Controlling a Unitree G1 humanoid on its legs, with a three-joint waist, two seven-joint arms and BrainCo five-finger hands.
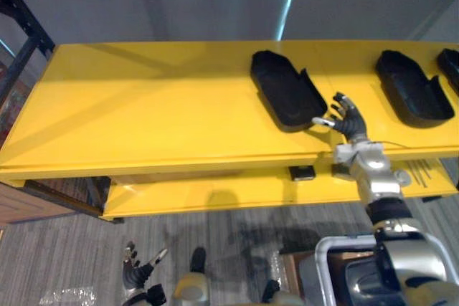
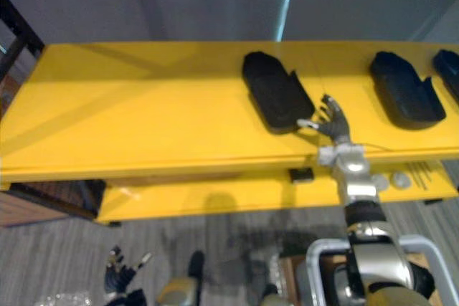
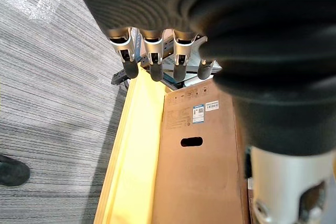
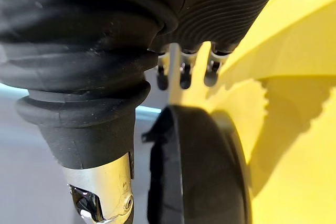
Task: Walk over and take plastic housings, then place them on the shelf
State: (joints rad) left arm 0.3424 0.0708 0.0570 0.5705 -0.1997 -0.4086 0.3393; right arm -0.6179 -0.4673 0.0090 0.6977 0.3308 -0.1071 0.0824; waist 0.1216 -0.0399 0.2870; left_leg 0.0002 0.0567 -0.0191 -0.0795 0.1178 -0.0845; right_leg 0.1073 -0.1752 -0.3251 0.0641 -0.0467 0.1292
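Three black plastic housings lie on the yellow top shelf (image 1: 143, 105): one in the middle (image 1: 285, 89), one further right (image 1: 412, 88), and one cut off at the right edge (image 1: 450, 66). My right hand (image 1: 348, 118) is open with fingers spread, at the near right end of the middle housing. I cannot tell whether it touches. In the right wrist view its straight fingers (image 4: 184, 74) hang over that housing (image 4: 205, 171). My left hand (image 1: 136, 270) hangs low over the floor, open and holding nothing, fingers (image 3: 152, 61) straight.
A lower yellow shelf (image 1: 215, 195) carries a small black part (image 1: 302, 173) and some small metal pieces (image 1: 416, 173). A dark rack (image 1: 21, 41) stands at the far left. A cardboard box (image 3: 199, 156) sits by the shelf. The top shelf's left half is bare.
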